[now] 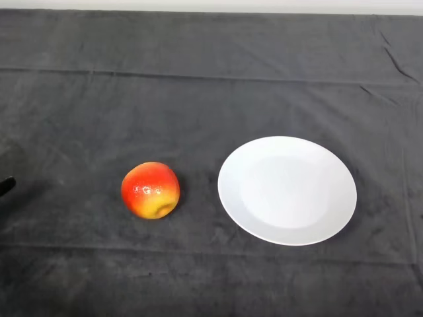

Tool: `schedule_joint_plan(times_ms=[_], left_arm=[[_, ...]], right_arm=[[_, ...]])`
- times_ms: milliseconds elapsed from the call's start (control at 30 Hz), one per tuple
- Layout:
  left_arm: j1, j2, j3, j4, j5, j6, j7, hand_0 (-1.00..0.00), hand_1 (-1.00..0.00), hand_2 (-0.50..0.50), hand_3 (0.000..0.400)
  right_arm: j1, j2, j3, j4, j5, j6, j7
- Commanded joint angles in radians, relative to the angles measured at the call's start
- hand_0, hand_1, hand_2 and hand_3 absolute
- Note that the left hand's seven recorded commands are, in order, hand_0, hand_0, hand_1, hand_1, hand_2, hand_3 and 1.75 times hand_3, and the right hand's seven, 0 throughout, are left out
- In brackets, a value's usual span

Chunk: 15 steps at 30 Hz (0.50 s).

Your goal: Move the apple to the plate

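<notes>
A glossy round red-yellow apple (pixel 151 190) sits left of a smooth, round white plate (pixel 287 190), apart; the desk (pixel 198 86) wears dark, creased cloth. Only a black tip of the hand (pixel 6 186) shows at the left edge; I cannot tell its state.

A creased dark cloth (pixel 211 79) covers the table, with perhaps a pale wall (pixel 211 5) behind.

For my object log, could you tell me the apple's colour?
Red with a yellow patch, apple, head view.

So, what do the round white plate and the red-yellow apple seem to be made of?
The round white plate looks like glazed ceramic, or perhaps plastic: smooth with a soft sheen. The red-yellow apple has glossy, waxy skin with small highlights; real or plastic, I cannot tell.
</notes>
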Motion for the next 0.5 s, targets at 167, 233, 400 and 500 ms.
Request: schedule_joint_plan(times_ms=[167, 233, 400, 500], left_arm=[[-0.051, 0.034, -0.033, -0.011, 0.037, -0.036, -0.003, 0.00, 0.00, 0.00, 0.000], [-0.060, 0.029, -0.041, -0.008, 0.045, -0.040, -0.003, 0.00, 0.00, 0.00, 0.000], [-0.074, 0.022, -0.060, -0.003, 0.064, -0.055, -0.010, 0.00, 0.00, 0.00, 0.000], [-0.078, 0.024, -0.071, -0.001, 0.076, -0.066, -0.021, 0.00, 0.00, 0.00, 0.000]], right_arm=[[0.015, -0.023, -0.0053, -0.019, 0.0117, 0.004, -0.0026], [0.015, -0.023, -0.0053, -0.019, 0.0117, 0.004, -0.0026], [0.015, -0.023, -0.0053, -0.019, 0.0117, 0.004, -0.0026], [0.015, -0.023, -0.0054, -0.019, 0.0118, 0.004, -0.0026]])
